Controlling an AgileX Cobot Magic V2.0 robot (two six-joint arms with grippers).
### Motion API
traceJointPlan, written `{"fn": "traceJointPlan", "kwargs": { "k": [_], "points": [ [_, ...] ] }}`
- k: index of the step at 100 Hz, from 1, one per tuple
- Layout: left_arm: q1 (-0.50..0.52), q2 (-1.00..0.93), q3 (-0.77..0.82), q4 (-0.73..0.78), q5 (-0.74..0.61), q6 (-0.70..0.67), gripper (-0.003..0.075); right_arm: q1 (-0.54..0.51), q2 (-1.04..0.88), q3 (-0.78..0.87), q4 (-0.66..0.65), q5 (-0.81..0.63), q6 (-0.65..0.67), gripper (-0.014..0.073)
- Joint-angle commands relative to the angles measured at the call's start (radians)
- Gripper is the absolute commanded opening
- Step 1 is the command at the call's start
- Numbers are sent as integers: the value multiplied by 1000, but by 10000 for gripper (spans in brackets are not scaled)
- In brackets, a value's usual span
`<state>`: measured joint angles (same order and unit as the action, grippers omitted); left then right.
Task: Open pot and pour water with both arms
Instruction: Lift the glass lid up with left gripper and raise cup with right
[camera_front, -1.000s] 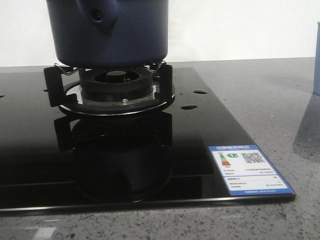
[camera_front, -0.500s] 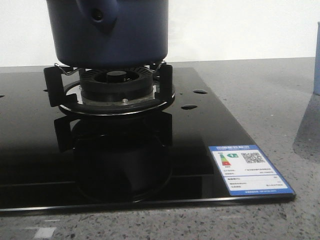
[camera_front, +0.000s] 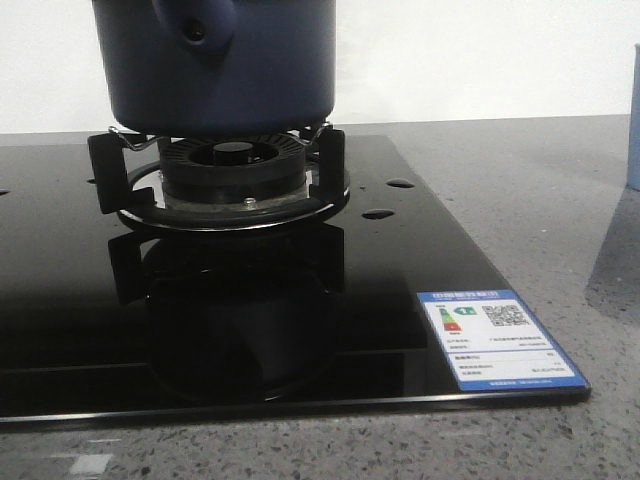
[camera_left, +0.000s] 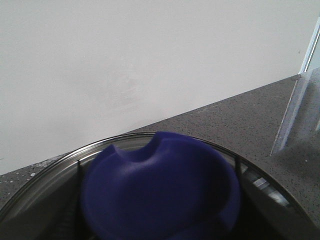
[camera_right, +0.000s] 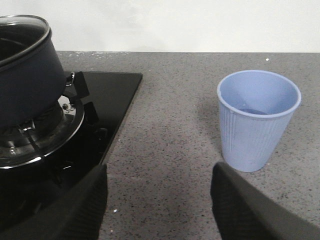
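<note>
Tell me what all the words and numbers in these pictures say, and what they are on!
Blue-bordered white energy sticker on the glossy black glass stove top: small print, a coloured rating chart and a QR code, all too small and blurred to read.
Dark navy-blue round pot: no writing visible.
Pale blue ribbed plastic cup: no writing visible.

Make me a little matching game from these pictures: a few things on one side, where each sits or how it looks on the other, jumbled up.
Things:
1. pot
2. pale blue cup
3. label sticker
4. right tool

Descriptions:
A. stuck on the near right corner of the black glass hob
B. open, holding nothing
C. resting on the burner's supports
D. upright on the grey counter, right of the hob

Pairs: 1-C, 2-D, 3-A, 4-B
</note>
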<state>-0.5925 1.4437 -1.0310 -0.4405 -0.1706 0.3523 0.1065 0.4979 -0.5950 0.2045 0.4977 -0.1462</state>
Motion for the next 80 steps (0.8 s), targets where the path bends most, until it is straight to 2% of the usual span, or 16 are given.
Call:
{"fn": "traceJointPlan", "kwargs": {
  "k": [1,27,59,80],
  "points": [
    [-5,-73,-38,4,-86,1,402,0,13,-36,-40,-79,-11,411],
    [61,-205,-38,4,-44,1,400,-2,13,13,-140,-161,-11,411],
    [226,-341,-38,4,61,1,400,-2,22,218,-140,-465,-11,411],
    [293,-387,-38,4,87,1,400,-37,132,242,-140,-592,-11,411]
  ]
}}
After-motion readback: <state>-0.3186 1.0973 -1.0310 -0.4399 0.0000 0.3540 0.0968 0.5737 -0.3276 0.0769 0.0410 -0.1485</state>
